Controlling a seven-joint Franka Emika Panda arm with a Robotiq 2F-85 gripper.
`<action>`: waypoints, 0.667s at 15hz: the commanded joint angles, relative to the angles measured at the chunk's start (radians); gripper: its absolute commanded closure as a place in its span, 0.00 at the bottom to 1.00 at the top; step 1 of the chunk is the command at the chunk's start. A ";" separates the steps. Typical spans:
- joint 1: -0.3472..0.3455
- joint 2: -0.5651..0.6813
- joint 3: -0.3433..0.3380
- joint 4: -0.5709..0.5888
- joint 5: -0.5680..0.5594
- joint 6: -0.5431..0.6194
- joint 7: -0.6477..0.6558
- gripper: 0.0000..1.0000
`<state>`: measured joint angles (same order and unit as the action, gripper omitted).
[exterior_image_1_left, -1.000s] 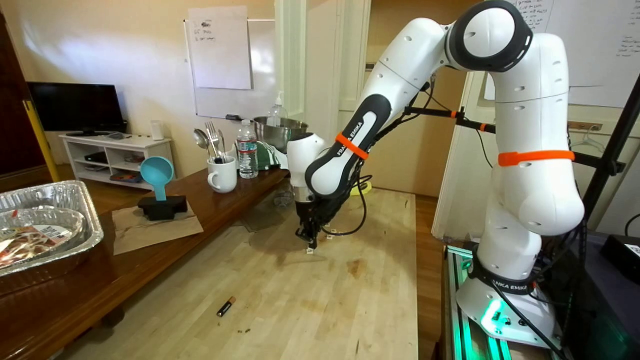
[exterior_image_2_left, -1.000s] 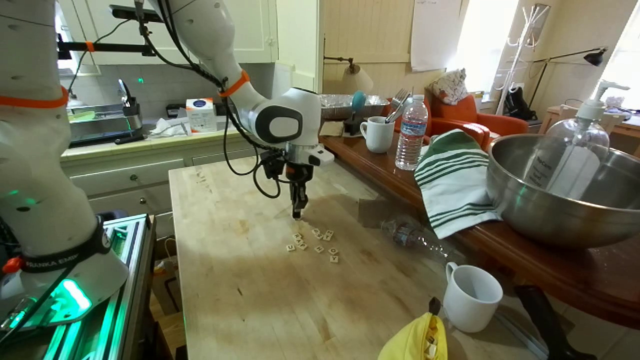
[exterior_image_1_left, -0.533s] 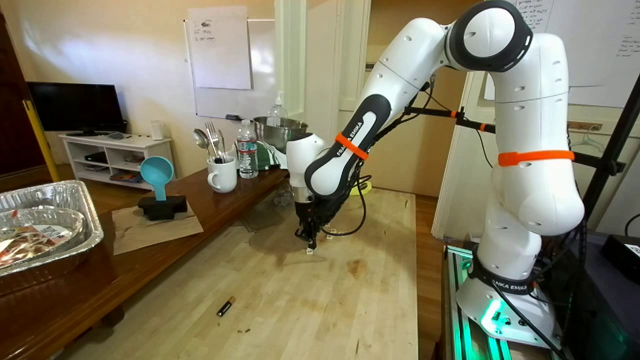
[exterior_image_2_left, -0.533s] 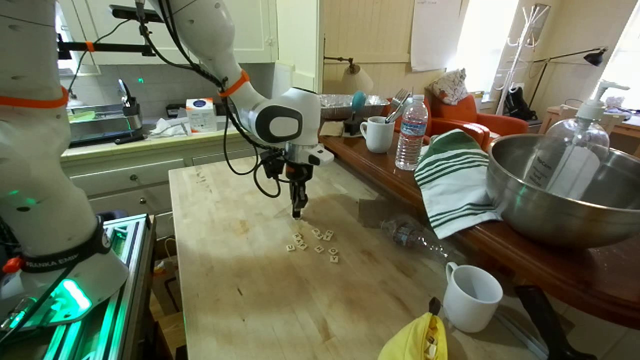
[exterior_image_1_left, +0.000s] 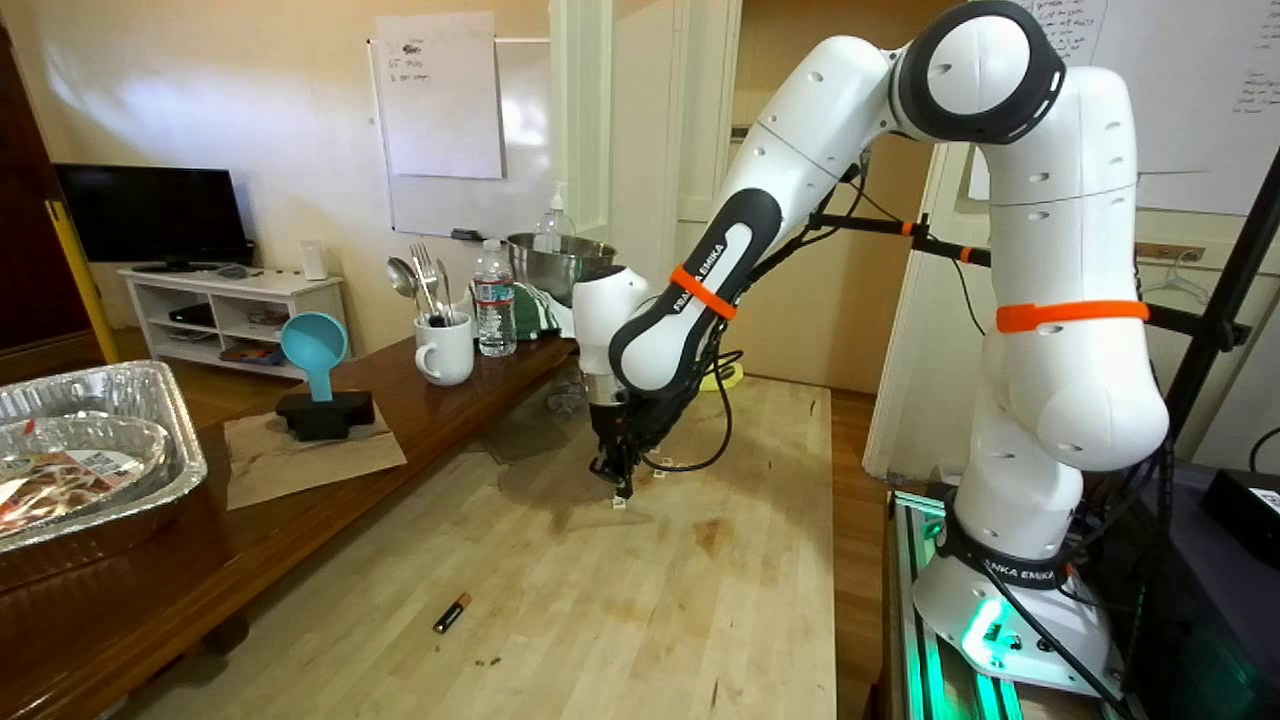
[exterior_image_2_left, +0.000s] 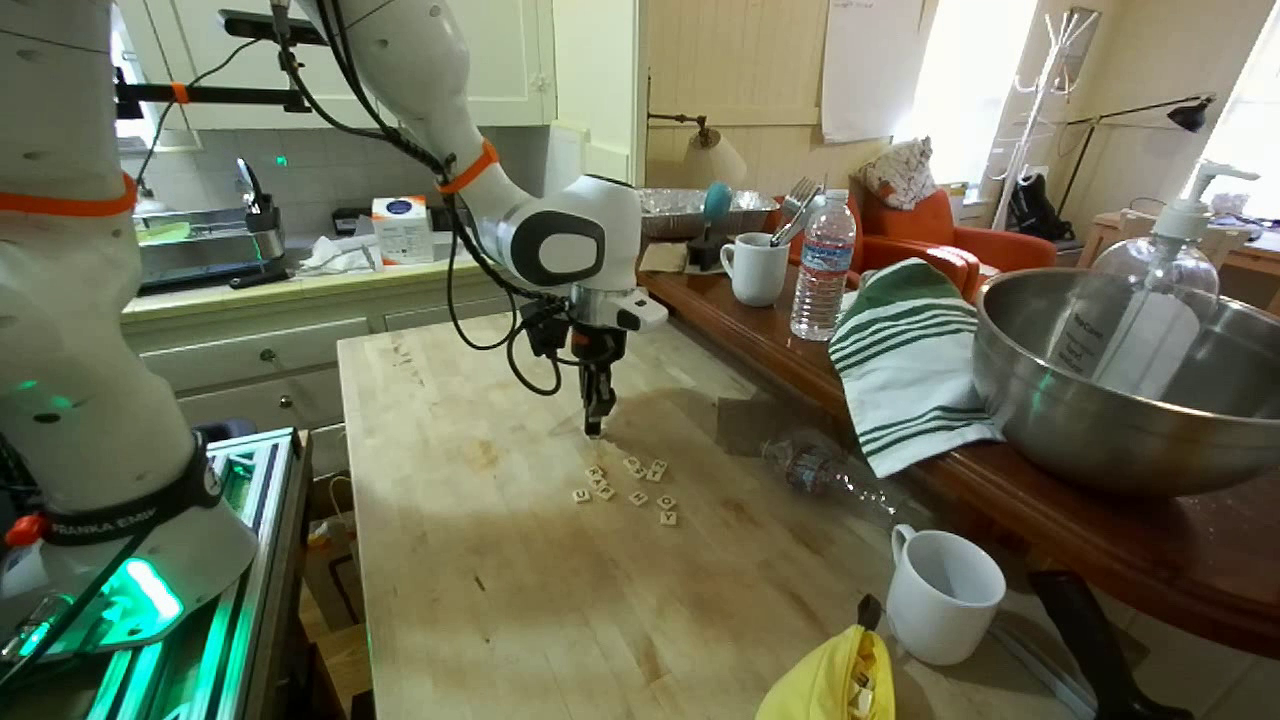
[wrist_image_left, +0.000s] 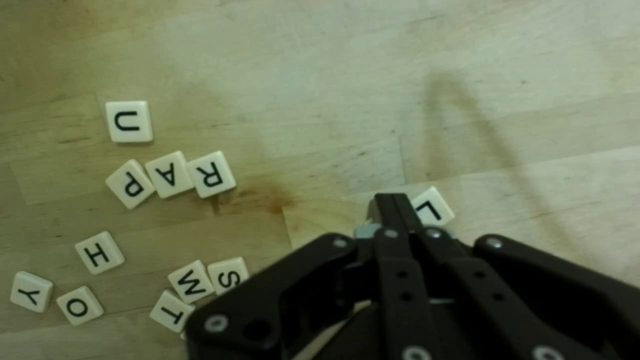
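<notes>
The black two-fingered claw is fully closed and points down at the pale wooden bench. In the wrist view its tips overlap one edge of the small square cream-coloured tile with a black L, which lies face up on that bench; whether they touch cannot be told. Well apart from it, similar tiles lie face up: a U tile on its own, then a P tile, an A tile and an R tile in a touching row, with an H tile nearby. In an exterior view, a black-and-copper cylindrical battery lies on the same bench. In an exterior view, a clear plastic bottle lies on its side there, while a white ceramic mug stands just beside a yellow fabric pouch. A dark-brown wooden bench carries a large shiny metal bowl.
</notes>
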<state>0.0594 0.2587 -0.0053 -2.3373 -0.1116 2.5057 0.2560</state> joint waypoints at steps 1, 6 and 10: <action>0.002 0.029 0.007 0.010 0.047 -0.007 -0.005 1.00; 0.000 0.011 0.001 0.005 0.060 -0.007 -0.002 1.00; -0.002 0.001 0.000 0.002 0.067 -0.009 -0.005 1.00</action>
<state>0.0577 0.2586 -0.0057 -2.3369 -0.0737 2.5056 0.2557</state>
